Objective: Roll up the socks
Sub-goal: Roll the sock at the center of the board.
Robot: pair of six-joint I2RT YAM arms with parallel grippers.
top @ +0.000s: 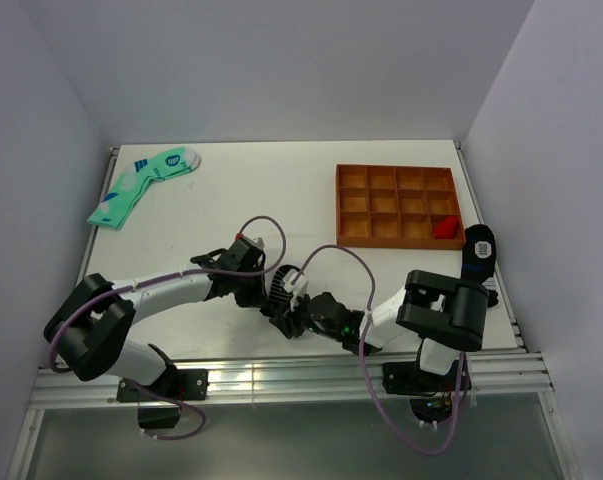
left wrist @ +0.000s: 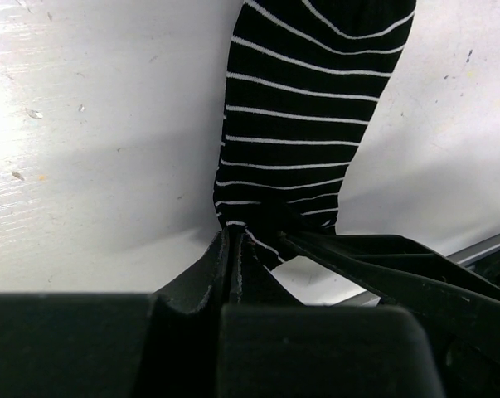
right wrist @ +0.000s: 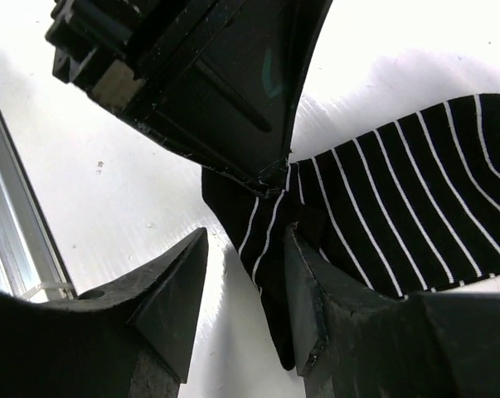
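One black sock with thin white stripes point(left wrist: 308, 108) lies on the white table near the front middle; it also shows in the top view point(top: 282, 288) and the right wrist view point(right wrist: 399, 207). My left gripper point(left wrist: 234, 234) is shut on its gathered end, pinching the fabric. My right gripper point(right wrist: 245, 249) is open, facing the left one. The sock's loose end hangs between its fingers point(right wrist: 171, 290), against the right-hand one. In the top view both grippers, left point(top: 268, 289) and right point(top: 284, 308), meet at the sock. A second black sock point(top: 478, 250) lies at the right table edge.
An orange compartment tray point(top: 339, 205) stands at the back right with a red item point(top: 444, 228) in one cell. Mint-green socks point(top: 146, 185) lie at the back left. The table's metal front rail point(right wrist: 17, 224) runs close in front of my right gripper.
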